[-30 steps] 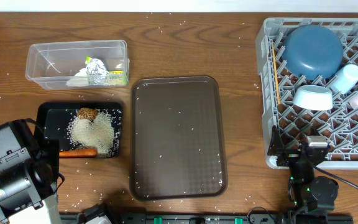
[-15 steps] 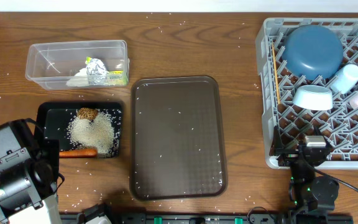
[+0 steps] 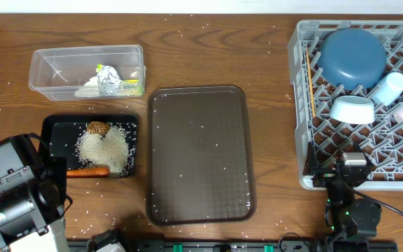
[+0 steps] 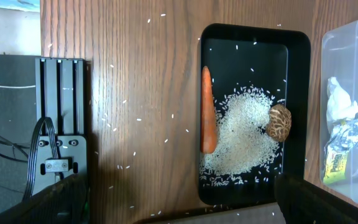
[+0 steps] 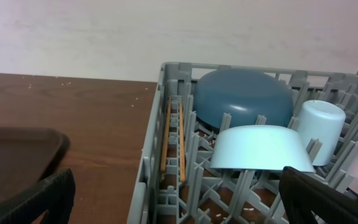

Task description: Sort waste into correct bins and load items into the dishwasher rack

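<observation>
Both the left gripper and right gripper hang wide and empty — with waste in the clear tub and black tray and dishes in the dishwasher rack, they should likely park clear, disturbing nothing.

Legible text: none. Yellow-green packet, lying in the clear plastic tub, carries dark print on its face. In the left wrist view the lettering is too small and blurred to make out. From overhead the packet is only a small patch of colour, its markings unreadable.
</observation>
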Controlling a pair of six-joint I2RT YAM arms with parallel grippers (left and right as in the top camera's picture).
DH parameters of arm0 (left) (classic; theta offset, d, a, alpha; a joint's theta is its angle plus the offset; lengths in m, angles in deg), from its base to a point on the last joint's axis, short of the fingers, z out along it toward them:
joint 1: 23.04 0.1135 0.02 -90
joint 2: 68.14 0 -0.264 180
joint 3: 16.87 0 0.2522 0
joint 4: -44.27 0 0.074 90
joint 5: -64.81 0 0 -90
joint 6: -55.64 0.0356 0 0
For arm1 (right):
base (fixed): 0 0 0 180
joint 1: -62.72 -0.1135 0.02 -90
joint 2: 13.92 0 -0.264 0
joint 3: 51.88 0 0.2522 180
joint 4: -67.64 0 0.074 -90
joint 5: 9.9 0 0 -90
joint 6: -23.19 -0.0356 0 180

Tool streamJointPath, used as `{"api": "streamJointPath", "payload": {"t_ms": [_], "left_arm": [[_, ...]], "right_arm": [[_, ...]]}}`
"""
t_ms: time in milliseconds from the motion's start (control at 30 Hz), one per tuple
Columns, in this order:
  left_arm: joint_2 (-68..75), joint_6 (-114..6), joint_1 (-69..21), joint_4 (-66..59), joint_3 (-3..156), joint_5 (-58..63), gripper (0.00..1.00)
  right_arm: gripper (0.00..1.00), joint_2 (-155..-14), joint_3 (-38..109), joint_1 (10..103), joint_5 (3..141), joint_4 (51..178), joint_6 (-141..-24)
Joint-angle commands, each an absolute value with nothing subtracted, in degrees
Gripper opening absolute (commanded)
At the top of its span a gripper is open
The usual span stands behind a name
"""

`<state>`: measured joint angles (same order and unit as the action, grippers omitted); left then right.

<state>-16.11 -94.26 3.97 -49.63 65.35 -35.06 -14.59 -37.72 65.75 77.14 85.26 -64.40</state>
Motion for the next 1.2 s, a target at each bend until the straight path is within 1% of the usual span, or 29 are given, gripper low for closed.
{"api": "streamJointPath", "payload": {"t_ms": [0, 267, 400, 467, 567, 633, 733, 833, 967, 1100, 1167], "left_arm": [[-16.2, -93.5, 4.3, -49.8, 65.4, -36.2, 0.98], [-16.2, -92.4, 4.1, -50.2, 65.4, -39.5, 0.98], [-17.0, -92.4, 0.2, -48.5, 64.1, -36.8, 0.98], [-18.3, -91.9, -3.6, -42.7, 60.9, -36.8, 0.98], [-21.9, -84.4, -10.5, -26.0, 51.6, -33.6, 0.98], [-25.1, -80.3, -14.6, -12.5, 43.5, -29.6, 0.98], [-30.3, -77.3, -18.0, 4.2, 31.7, -27.6, 0.98], [-35.2, -76.4, -18.9, 16.3, 21.4, -27.8, 0.98], [-41.7, -76.4, -18.9, 25.7, 10.4, -29.9, 0.98], [-47.3, -76.2, -18.9, 30.5, 3.3, -30.8, 0.98], [-49.8, -74.0, -18.9, 30.8, 1.2, -30.8, 0.98]], "right_arm": [[0.99, -14.2, -37.8, 65.2, 77.7, 85.5, -63.3], [0.99, -14.2, -37.8, 65.2, 77.7, 85.5, -63.3], [0.99, -14.2, -37.8, 65.2, 77.7, 85.5, -63.3], [0.99, -14.2, -37.8, 65.2, 77.7, 85.5, -63.3], [0.99, -14.2, -37.8, 65.2, 77.7, 85.5, -63.3], [0.99, -14.2, -37.8, 65.2, 77.7, 85.5, -63.3], [0.99, -14.2, -37.8, 65.2, 77.7, 85.5, -63.3], [0.99, -14.2, -37.8, 65.2, 77.7, 85.5, -63.3], [0.99, -14.2, -37.8, 65.2, 77.7, 85.5, -63.3], [0.99, -14.2, -37.8, 65.2, 77.7, 85.5, -63.3], [0.99, -14.2, -37.8, 65.2, 77.7, 85.5, -63.3]]}}
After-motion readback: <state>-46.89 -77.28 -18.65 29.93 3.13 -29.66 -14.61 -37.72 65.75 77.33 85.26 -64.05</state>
